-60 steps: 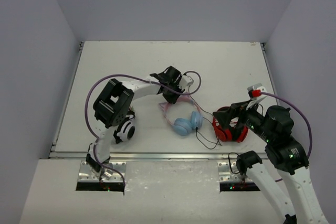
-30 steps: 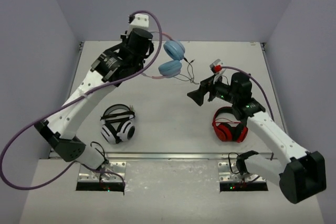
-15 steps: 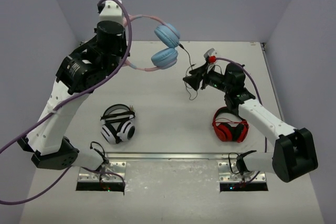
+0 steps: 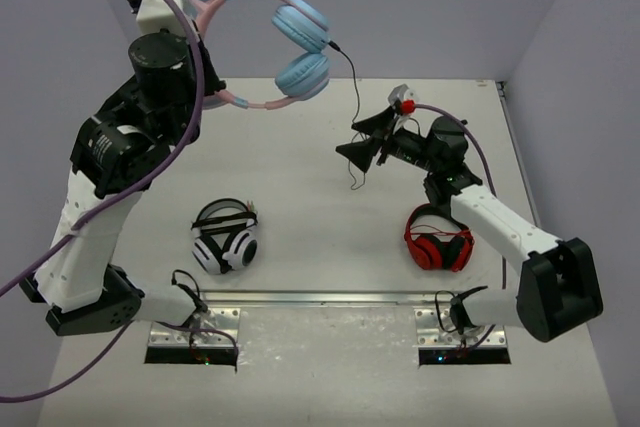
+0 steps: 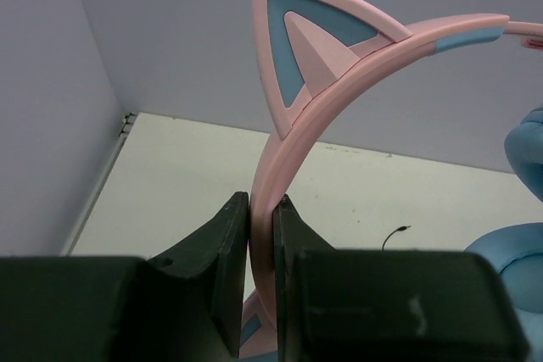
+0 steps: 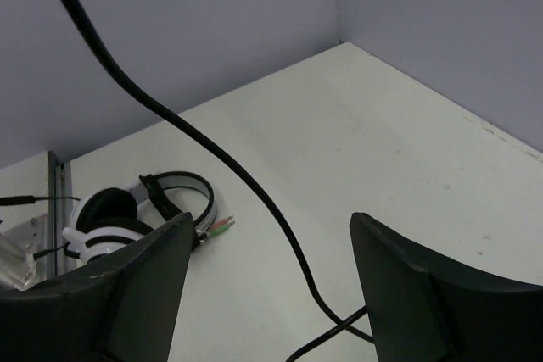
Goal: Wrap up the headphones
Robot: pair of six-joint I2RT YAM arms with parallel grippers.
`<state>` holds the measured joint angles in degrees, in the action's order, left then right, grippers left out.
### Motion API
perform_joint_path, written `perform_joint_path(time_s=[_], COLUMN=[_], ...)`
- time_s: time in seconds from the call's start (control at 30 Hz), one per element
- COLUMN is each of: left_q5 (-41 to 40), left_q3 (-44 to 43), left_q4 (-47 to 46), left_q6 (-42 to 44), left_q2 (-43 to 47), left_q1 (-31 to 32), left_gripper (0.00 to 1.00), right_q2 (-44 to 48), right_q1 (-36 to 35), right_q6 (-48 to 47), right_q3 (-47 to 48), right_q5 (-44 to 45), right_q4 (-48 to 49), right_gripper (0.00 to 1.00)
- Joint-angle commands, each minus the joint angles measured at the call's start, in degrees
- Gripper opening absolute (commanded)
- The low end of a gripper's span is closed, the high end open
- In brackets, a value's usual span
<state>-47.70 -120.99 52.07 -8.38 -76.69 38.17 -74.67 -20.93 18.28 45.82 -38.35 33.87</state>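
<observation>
Above white table point(image 4: 300, 217), headphones point(image 4: 302, 74) tight in left claw point(image 5: 259, 209); right claw point(image 6: 270, 235) wide apart beside cable point(image 6: 212, 156).

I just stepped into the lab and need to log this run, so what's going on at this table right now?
The left gripper is shut on the pink headband of the cat-ear headphones, holding them high above the table. Their black cable hangs down and passes between the open jaws of the right gripper, which has not closed on it. No wrapping shows yet. The black-and-white headphones and the red headphones lie on the table, untouched.
</observation>
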Motion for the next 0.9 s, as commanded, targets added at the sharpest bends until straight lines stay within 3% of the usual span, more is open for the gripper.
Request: perform_joint_path(time_s=[0.0, 0.13, 0.33, 0.37, 0.43, 0.5, 0.63, 0.67, 0.77, 0.8, 0.83, 0.87], left_q5=[-0.81, -1.78, -6.26, -6.18, -6.44, -7.22, -8.20, -7.59, -7.40, -7.84, -8.45, -8.46], left_q3=[-4.78, -5.22, -3.47, -3.46, -4.43, -5.39, -6.37, -5.93, -3.65, -2.77, -2.06, -0.49], left_q4=[-7.78, -9.44, -15.33, -16.03, -16.92, -17.18, -18.06, -17.89, -17.01, -17.35, -17.36, -17.44], left_q6=[-1.99, -1.46, -0.06, 0.29, 1.00, 2.14, 4.16, 4.08, 4.16, 4.51, 4.60, 4.78], left_q2=[1.01, 2.15, 6.10, 6.46, 6.72, 5.94, 4.97, 5.05, 5.23, 5.67, 5.84, 6.63], left_q1=[-0.12, -0.12, -0.12, -0.12, -0.03, -0.03, -0.03, -0.03, -0.03, -0.03, -0.03, -0.03], left_gripper=[0.00, 0.00, 0.01, 0.00, 0.00, 0.00, 0.00, 0.00, 0.00, 0.00, 0.00, 0.00], right_q2=[-1.78, -8.19, -8.64, -8.99, -9.52, -8.83, -5.75, -4.61, 1.97, 3.55, 6.53, 7.86], right_q1=[-0.43, -0.34, -0.34, -0.34, -0.34, -0.34, -0.34, -0.34, 0.27, 1.67, 2.64, 3.78], right_q6=[-0.43, -3.43, -1.42, -0.89, 0.26, 0.96, 1.32, 0.45, -2.63, -2.90, -3.25, -2.99], right_q3=[6.45, 10.87, -0.27, -1.69, -3.28, -5.04, -7.76, -7.85, -7.94, -7.33, -6.80, -6.45], right_q5=[4.33, 4.25, 9.24, 9.60, 10.05, 9.87, 12.84, 14.34, 19.43, 19.36, 18.49, 14.83], right_q4=[1.13, -5.04, -1.97, -1.27, -1.34, -1.79, -4.84, -6.34, -10.39, -11.79, -13.63, -13.48], right_gripper=[0.75, 0.68, 0.66, 0.63, 0.45, 0.39, 0.52, 0.65, 0.67, 0.64, 0.49, 0.07])
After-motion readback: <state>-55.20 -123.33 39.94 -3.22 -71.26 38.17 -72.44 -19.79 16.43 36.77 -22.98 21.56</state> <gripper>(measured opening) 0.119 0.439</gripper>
